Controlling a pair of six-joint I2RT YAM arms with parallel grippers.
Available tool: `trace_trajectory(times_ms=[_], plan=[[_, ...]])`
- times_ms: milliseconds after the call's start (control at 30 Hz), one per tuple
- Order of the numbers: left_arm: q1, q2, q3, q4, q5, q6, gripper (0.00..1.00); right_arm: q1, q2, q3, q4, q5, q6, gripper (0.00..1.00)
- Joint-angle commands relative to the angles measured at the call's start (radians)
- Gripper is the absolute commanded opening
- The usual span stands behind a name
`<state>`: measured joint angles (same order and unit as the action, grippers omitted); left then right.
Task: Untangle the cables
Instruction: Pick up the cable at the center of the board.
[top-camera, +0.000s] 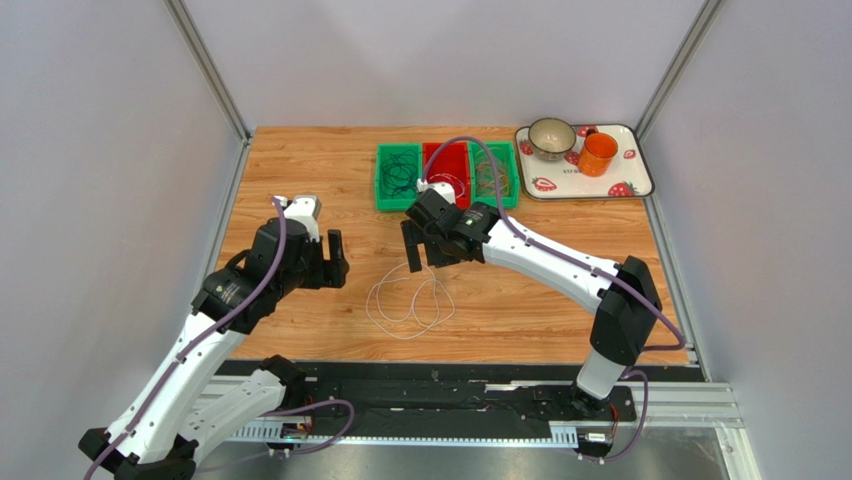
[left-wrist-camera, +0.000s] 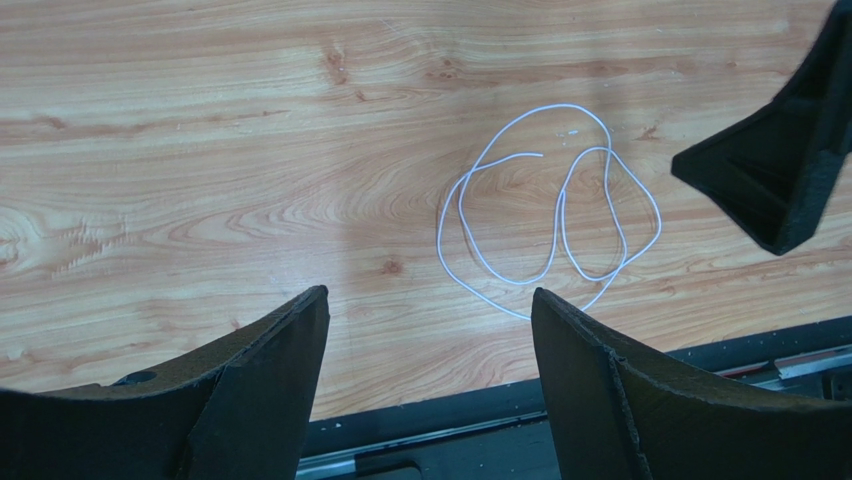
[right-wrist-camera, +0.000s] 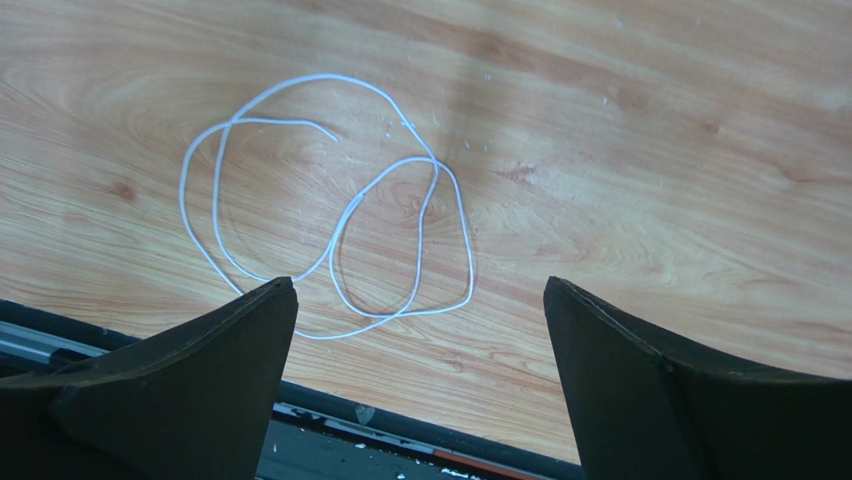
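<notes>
We can read no text, brand, number or sign in any of the three views. The nearest thing to lettering is a short dark line of print (top-camera: 571, 171) on the strawberry-patterned tray (top-camera: 640, 165). It lies toward the tray's near rim, just on the near side of the bowl (top-camera: 551, 137), and it is too small for us to make out. Well to the left of the tray and closer to the bases, the left arm (top-camera: 205, 330) carries a small round mark (top-camera: 228, 291) on a dark joint. It is too blurred for us to tell any letters.
</notes>
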<state>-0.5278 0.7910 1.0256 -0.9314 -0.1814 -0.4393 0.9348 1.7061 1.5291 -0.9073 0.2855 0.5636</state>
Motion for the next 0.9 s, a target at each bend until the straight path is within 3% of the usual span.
trace_trajectory(times_ms=[0,567,867], plan=[[0.006,-0.012,-0.005,0.017,0.011,0.022,0.82,-0.005,0.050,-0.072,0.030,-0.068,0.061,1.00],[0.006,-0.038,-0.012,0.026,0.020,0.028,0.82,-0.016,0.188,-0.176,0.096,-0.111,0.145,0.97],[0.006,-0.032,-0.010,0.029,0.017,0.030,0.82,-0.011,0.185,-0.264,0.136,-0.174,0.154,0.75]])
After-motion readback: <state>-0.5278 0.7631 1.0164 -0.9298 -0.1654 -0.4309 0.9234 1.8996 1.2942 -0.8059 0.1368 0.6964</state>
